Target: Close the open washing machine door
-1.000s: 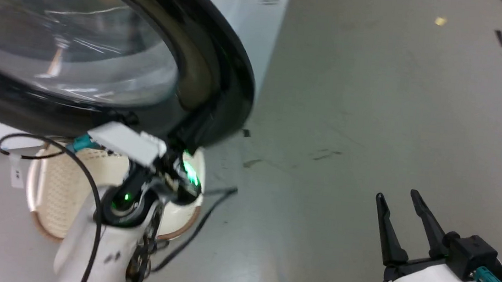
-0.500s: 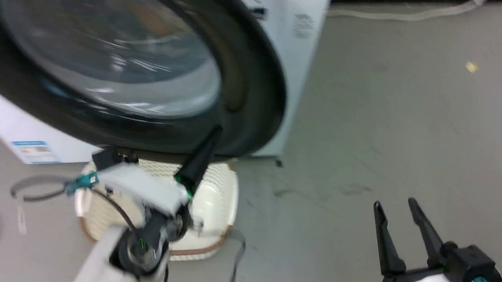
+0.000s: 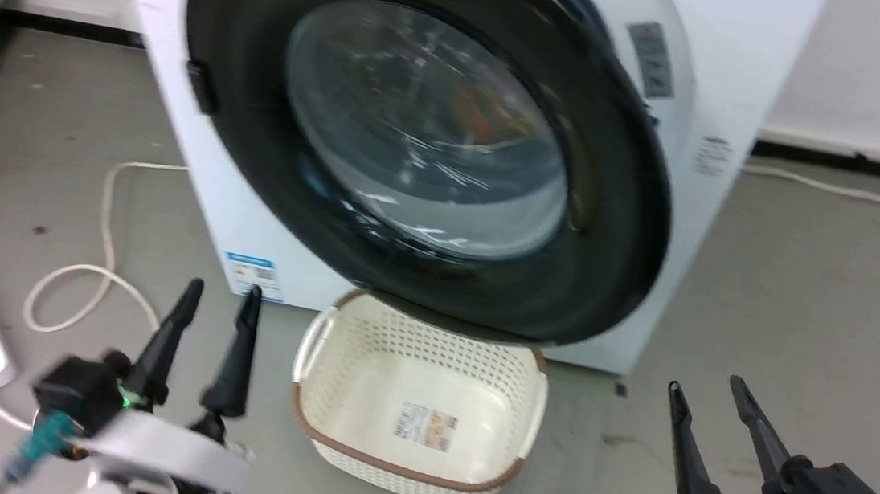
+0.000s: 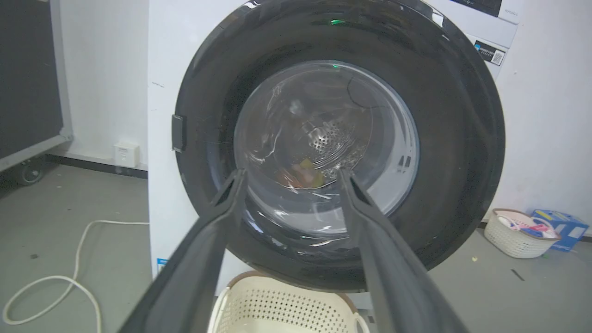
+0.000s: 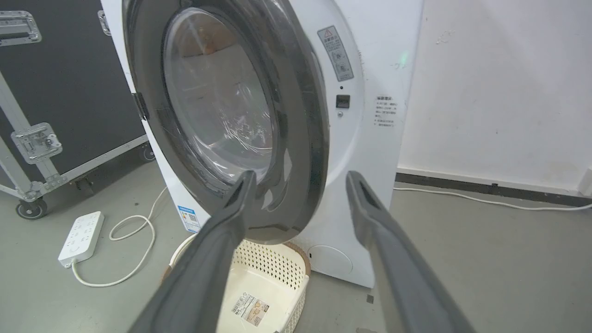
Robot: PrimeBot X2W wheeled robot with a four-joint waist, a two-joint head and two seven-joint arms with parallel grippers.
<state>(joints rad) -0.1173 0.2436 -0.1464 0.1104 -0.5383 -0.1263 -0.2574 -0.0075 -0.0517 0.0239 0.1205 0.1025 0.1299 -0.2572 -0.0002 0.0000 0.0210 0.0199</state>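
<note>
A workshop-like test room: bare grey floor (image 5: pixel 485 259), wheeled black flight case (image 5: pixel 69 83), loose power strip (image 5: pixel 81 236).

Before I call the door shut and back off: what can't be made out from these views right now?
- Latch: right wrist view, the black rim of the washing machine door leaves the catch side in plain view; not engaged, that much can be told.
- Drum contents: left wrist view, coloured items behind the glass window, smeared by reflections.
- Print on the warning label: right wrist view, too small.
- Door top: head view, cut off by the top edge.
</note>
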